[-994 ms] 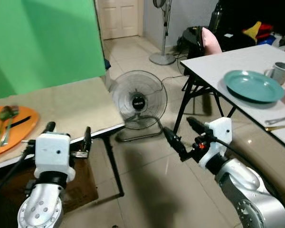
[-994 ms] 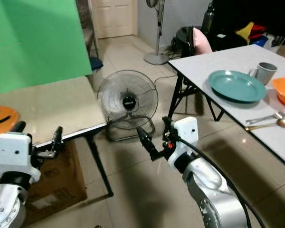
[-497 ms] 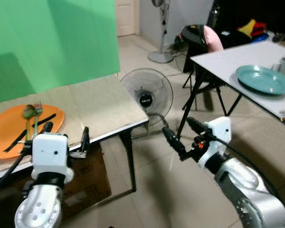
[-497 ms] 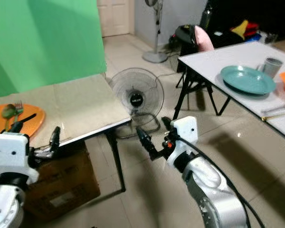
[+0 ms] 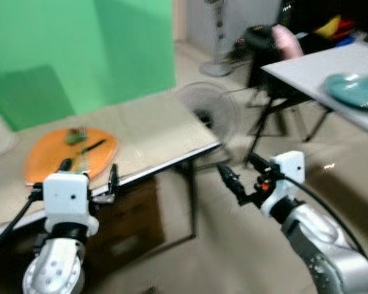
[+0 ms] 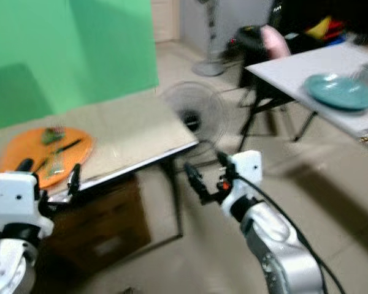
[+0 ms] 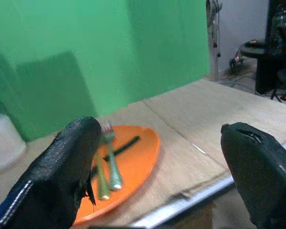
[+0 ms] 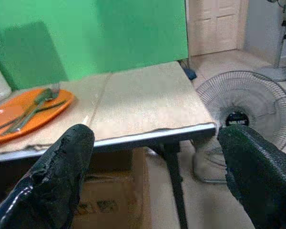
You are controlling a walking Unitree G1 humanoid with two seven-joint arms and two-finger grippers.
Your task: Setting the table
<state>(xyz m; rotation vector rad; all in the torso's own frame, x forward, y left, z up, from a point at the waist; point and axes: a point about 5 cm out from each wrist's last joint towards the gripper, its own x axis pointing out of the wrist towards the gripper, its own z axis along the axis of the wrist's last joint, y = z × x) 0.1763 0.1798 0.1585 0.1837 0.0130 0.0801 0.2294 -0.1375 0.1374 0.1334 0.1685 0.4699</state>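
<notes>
From the head, the orange plate with cutlery sits on the beige table; the left gripper hangs just before its edge, the right gripper over the floor. Both wrist views show jaws apart, empty. It looks like the approach step; next, reach for the plate.

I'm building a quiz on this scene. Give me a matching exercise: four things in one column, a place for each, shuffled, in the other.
Things:
1. orange plate
2. teal plate
3. floor fan
4. cardboard box

Places:
A. on the white table
B. under the beige table
C. on the beige table
D. on the floor between the two tables

Pairs: 1-C, 2-A, 3-D, 4-B
</notes>
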